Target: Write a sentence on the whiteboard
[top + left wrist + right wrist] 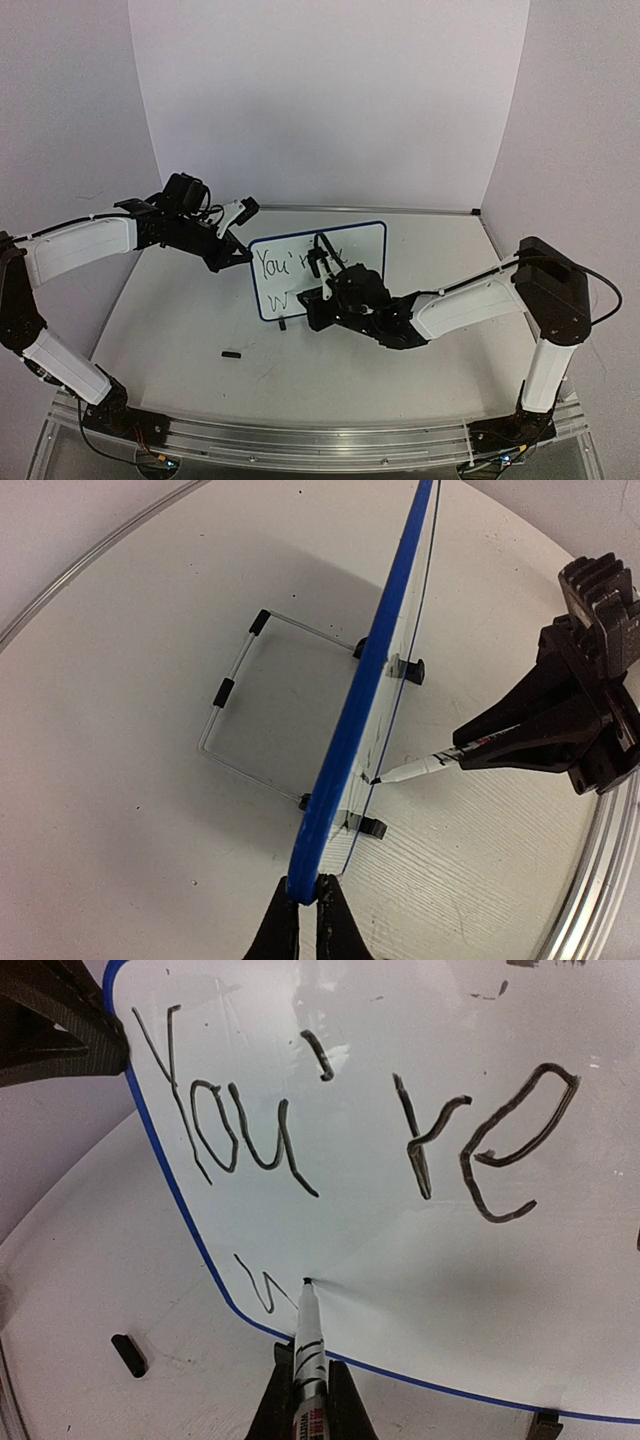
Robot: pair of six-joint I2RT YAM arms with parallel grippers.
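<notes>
Nearest, a ribbed aluminium rail (300, 440) runs along the front edge of the counter (170, 330) and carries both arm bases; a little beyond it a small black piece (231, 353) lies alone on the white, faintly wood-grained surface, well apart from everything else; further in, the right arm reaches leftwards across the middle, with a black cable (603, 290) looping off its elbow; the right claw (310, 1385) is closed on a slim black-and-white marker (308, 1345); from above, that claw and wrist cover the lower middle of the whiteboard (355, 245) and hide part of the writing; the marker tip touches the board in the lower row, just right of a small "w" stroke; the whiteboard stands near the centre of the counter on two black feet (372, 827), with a thin wire prop (225, 693) lying behind it; the sentence (350, 1130) reads "You're" across the upper row; the left claw (308, 905) is shut on the blue frame at the board's upper left corner; behind, a metal strip (400, 210) marks the far edge, then a plain white curved backdrop (330, 100) rises between pale grey side walls.
</notes>
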